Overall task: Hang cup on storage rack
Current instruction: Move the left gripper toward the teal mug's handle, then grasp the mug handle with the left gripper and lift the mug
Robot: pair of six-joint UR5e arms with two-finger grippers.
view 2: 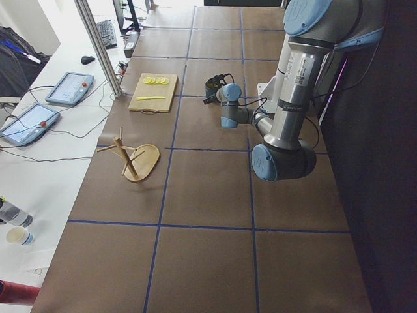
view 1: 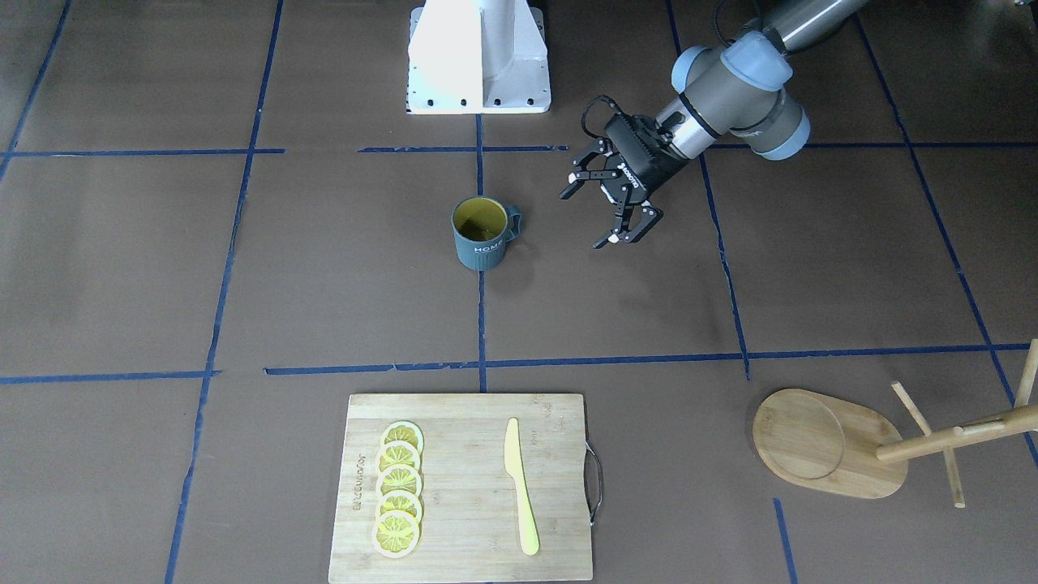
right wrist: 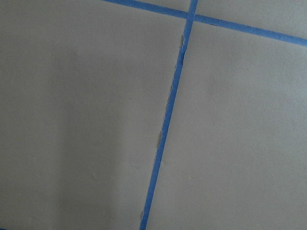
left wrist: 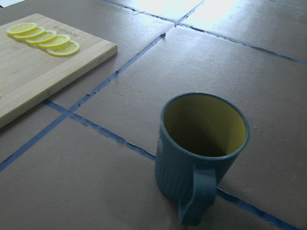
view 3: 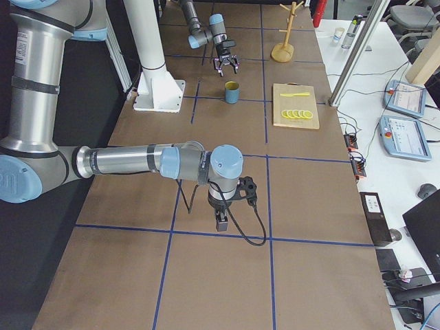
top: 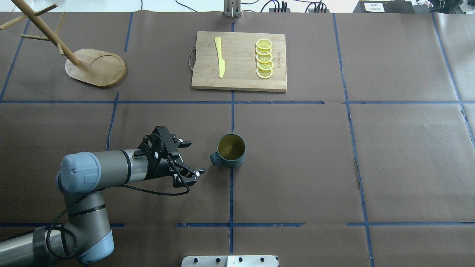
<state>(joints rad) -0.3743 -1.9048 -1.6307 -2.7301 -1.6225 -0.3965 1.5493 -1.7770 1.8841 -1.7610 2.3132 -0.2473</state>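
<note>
Jaws of the left gripper (top: 196, 157) stood spread wide, released and holding nothing, and we saw them levelled just above the table (top: 371, 167), a surface covered in brown paper and crossed by blue tape lines (top: 231, 193). Just to the right of those open fingers stood the cup (top: 231, 150), a dark blue-grey ribbed mug with a yellow inside. It was upright near the middle of the table, on a tape line, with its loop handle (top: 214, 158) turned toward the gripper. The two were close but apart. From the left wrist view we looked down on the cup's open mouth with the handle nearest us. The storage rack (top: 96, 68), a light bamboo mug tree with an oval base, a post and thin pegs, stood at the far left of the table, well apart from the cup, with no cup on its pegs. At the far middle lay a rectangular bamboo cutting board (top: 239, 79) bearing a row of yellow lemon slices (top: 264, 59) and a pale yellow knife (top: 220, 57). The right gripper (view 3: 221, 223) hung over bare paper far to the right, and its jaws stood open.
</note>
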